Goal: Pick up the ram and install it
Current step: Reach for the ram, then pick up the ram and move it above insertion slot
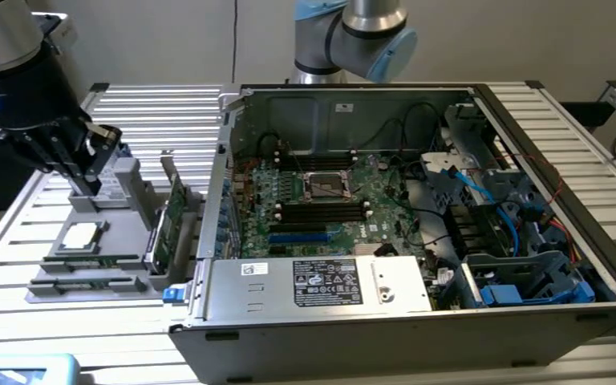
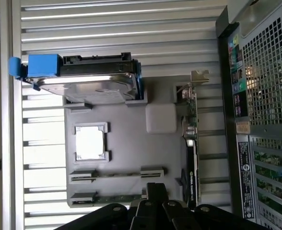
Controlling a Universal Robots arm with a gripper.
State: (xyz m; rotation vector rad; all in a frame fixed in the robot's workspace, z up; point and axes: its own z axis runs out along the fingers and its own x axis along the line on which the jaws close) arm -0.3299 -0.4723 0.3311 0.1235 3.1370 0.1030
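My gripper [image 1: 81, 184] hangs shut over the grey parts holder [image 1: 41, 289] at the exterior view's left, with nothing between its fingers. The wrist view looks down past the dark fingers [image 2: 155, 201] onto that holder [image 2: 126, 143]. The ram [image 2: 114, 198] is a thin green stick standing on edge in a slot of the holder, just off my fingertips in the wrist view. From the exterior view the ram [image 1: 86, 281] lies near the holder's front edge, below and in front of the gripper.
The holder also carries a square processor [image 1: 81, 234], a hard drive in a blue caddy [image 2: 83, 79] and an upright green expansion card [image 1: 171, 220]. The open computer case [image 1: 415, 321] stands at the exterior view's right, with black memory slots [image 1: 319, 210] on its motherboard.
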